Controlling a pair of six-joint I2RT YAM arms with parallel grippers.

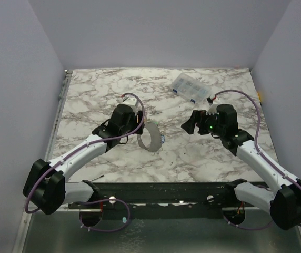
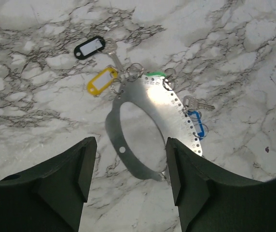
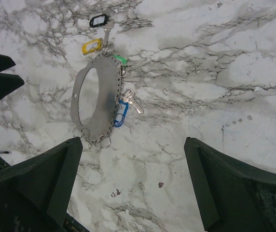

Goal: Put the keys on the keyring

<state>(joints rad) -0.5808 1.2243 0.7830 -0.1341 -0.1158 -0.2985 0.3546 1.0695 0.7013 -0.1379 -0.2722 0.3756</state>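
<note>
Two grippers with jaws spread, one keyring lying flat on the marble between them

Lowest in the left wrist view, the left gripper (image 2: pixel 128 162) has its jaws wide apart and grips nothing; the keyring (image 2: pixel 158 99) lies on the table (image 2: pixel 244 58) just above the fingertips, its lower arc showing in the gap between them. Keys (image 2: pixel 196 103) lie along the hoop's right and upper edge: a blue tag (image 2: pixel 196 123) at mid-right, a green tag (image 2: pixel 156 74) at the top, then a yellow tag (image 2: pixel 102 80) and a black tag (image 2: pixel 89 47) toward the upper left. In the right wrist view the right gripper (image 3: pixel 133 154) is likewise spread and empty, with the hoop lying up and left of it. Farthest off, in the top view's upper right, sits a clear box (image 1: pixel 191 88)
</note>
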